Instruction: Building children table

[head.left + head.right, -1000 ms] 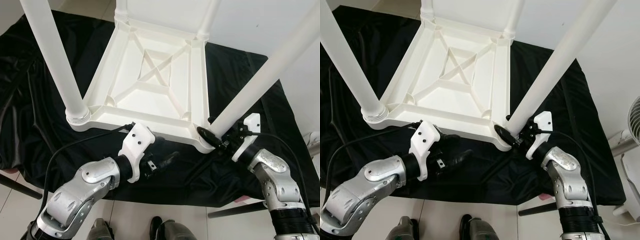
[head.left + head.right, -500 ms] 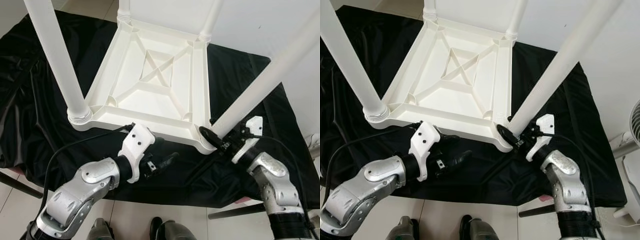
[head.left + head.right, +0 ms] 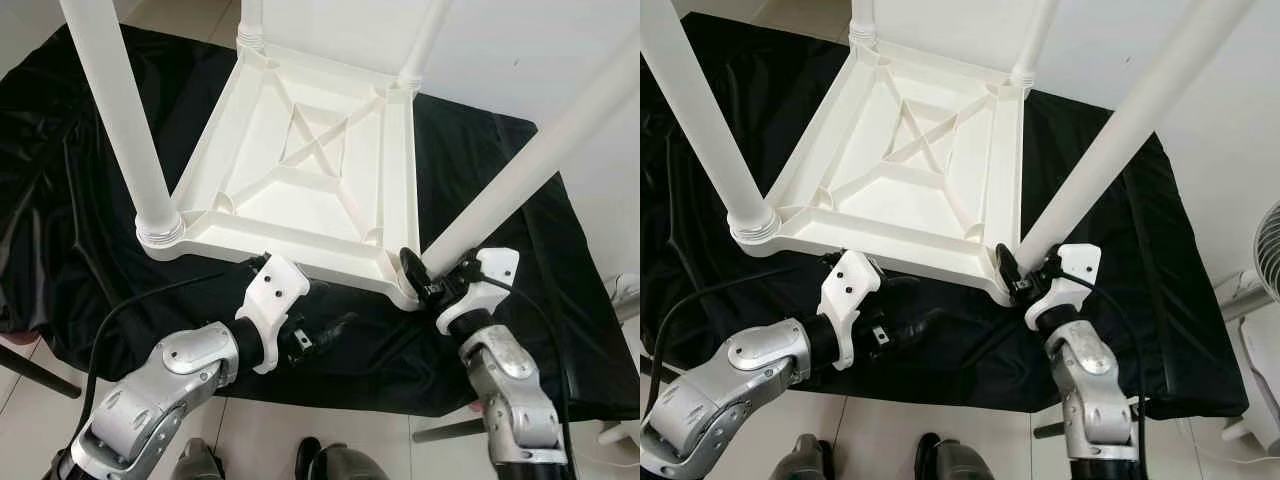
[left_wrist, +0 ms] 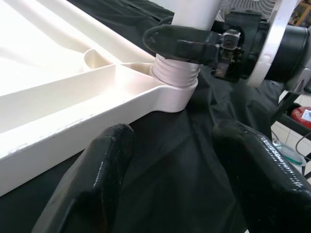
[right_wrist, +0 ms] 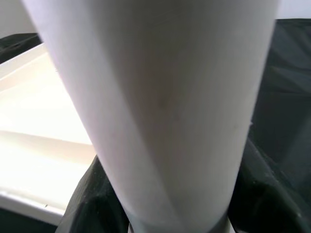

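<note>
A white plastic children's table [image 3: 300, 190] lies upside down on a black cloth [image 3: 80, 230], with its legs pointing up. My right gripper [image 3: 420, 282] is shut on the near right leg [image 3: 520, 170], just above the threaded base at the table's corner. In the right wrist view that leg [image 5: 160, 97] is very close. The left wrist view shows one black finger [image 4: 184, 42] of the right gripper wrapped round the leg's base. My left gripper [image 3: 325, 330] is open, low over the cloth in front of the table's near edge, holding nothing; its fingertips [image 4: 97, 179] point toward that corner.
The near left leg [image 3: 125, 120] and two far legs [image 3: 425, 40] stand in their corner sockets. The cloth covers a low surface whose front edge runs just before my arms. A fan [image 3: 1265, 240] stands at the right. Tiled floor and dark furniture legs [image 3: 30, 370] lie below.
My right forearm has swung to the left under its wrist while the gripper stays on the leg's base. The left gripper has barely moved.
</note>
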